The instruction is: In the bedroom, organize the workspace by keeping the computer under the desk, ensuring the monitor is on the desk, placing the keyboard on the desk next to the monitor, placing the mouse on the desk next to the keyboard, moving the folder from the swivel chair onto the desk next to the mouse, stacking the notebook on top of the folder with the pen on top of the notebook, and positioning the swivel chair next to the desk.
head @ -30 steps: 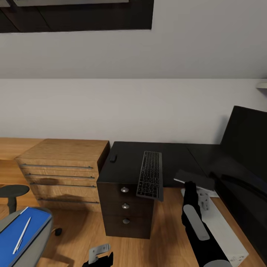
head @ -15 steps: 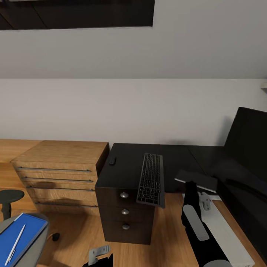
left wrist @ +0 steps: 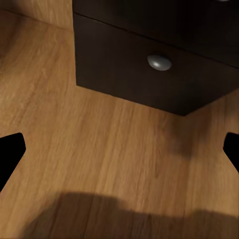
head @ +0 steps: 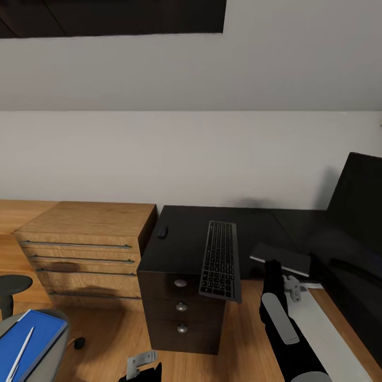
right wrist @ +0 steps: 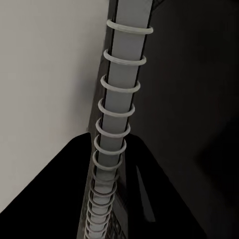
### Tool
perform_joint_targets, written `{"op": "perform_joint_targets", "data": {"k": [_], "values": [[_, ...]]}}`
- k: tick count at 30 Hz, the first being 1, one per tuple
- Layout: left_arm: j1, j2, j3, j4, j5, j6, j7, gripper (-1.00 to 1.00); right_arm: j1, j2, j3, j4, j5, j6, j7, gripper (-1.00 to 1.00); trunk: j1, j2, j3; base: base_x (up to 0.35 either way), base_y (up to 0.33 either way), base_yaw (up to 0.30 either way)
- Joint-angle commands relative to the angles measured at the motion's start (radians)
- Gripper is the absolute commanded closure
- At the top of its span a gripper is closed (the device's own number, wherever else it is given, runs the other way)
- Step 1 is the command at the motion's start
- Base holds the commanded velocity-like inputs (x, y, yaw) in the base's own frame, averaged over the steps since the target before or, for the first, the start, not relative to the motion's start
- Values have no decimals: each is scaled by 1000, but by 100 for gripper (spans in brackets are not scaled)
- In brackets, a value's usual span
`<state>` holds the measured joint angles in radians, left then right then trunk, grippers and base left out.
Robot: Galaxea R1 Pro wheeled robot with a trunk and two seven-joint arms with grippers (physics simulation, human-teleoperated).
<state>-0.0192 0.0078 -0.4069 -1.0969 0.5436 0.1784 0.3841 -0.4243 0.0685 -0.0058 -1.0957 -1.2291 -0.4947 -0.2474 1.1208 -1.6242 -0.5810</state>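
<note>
The desk (head: 183,246) has a glossy black top, and the black keyboard (head: 219,260) lies on it, overhanging the front edge above the knobbed drawers (left wrist: 159,62). The small mouse (head: 162,232) sits near the desk's left edge. At the right stands the monitor (head: 361,212). My right gripper (head: 280,269) is shut on the grey spiral-bound notebook (head: 281,258) (right wrist: 119,99), held in front of the desk. The pale computer (head: 329,329) lies on the floor below. The blue folder (head: 32,331) with the pen (head: 18,348) rests on the swivel chair (head: 13,284). My left gripper (head: 143,366) (left wrist: 119,149) is open over the floor.
A light-wood chest of drawers (head: 85,239) with bar handles stands against the desk's left side. A sloped pale wall with a dark skylight (head: 111,16) rises behind. A chair caster (head: 79,343) sits on the wood floor (left wrist: 99,149) in front of the drawer unit.
The whole picture has shifted, so the camera moved: the chair and folder sit lower and further left, the monitor further right. Both arms keep the same pose, the notebook still held.
</note>
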Motion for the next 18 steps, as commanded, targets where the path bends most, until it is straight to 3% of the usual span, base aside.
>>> {"op": "perform_joint_targets", "data": {"k": [1,16,17,18], "values": [[-1,0,-2,-2,6,0,9,-100,-1,0,0,-1,-3,-2,-1,100,4,-8,-4,2,1,0],[-1,0,-1,-2,6,-8,12,-100,-1,-1,0,-1,-2,-2,-3,100,12,-22,-11,0,0,0],[-1,0,-1,-2,6,-8,12,-100,-1,-1,0,-1,-2,-1,-3,-100,12,-22,-11,0,0,0],[-1,0,-1,-1,6,-8,12,-100,-1,-1,0,-2,-1,-1,-5,-100,12,-22,-11,0,0,0]]}}
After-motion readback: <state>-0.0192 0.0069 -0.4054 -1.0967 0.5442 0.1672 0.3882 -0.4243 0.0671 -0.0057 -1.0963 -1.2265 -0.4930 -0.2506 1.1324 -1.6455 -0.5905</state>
